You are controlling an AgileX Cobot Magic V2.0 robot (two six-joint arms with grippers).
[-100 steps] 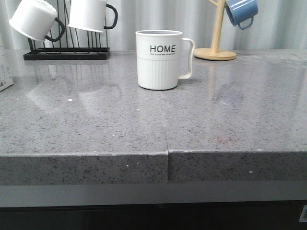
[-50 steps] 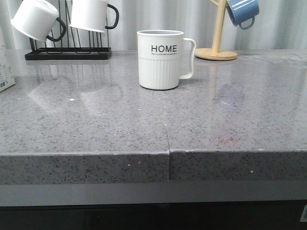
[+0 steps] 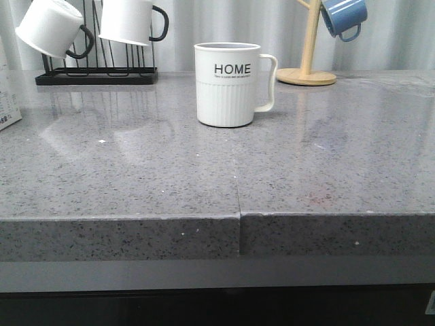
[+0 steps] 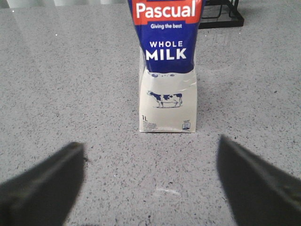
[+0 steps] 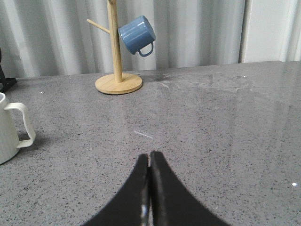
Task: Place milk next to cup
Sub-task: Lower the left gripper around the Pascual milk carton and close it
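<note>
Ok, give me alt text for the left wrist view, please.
A milk carton stands upright on the grey speckled counter, untouched, straight ahead of the open left hand, whose two dark fingers frame the foreground. A black rack sits behind the carton.

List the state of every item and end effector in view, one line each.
milk: upright on the counter, ungrasped
cup: upright, handle toward the robot's right
left end effector: open, facing the milk, not touching it
right end effector: shut, empty
blue mug: hanging on the wooden stand
two white mugs: hanging on the black rack
</note>
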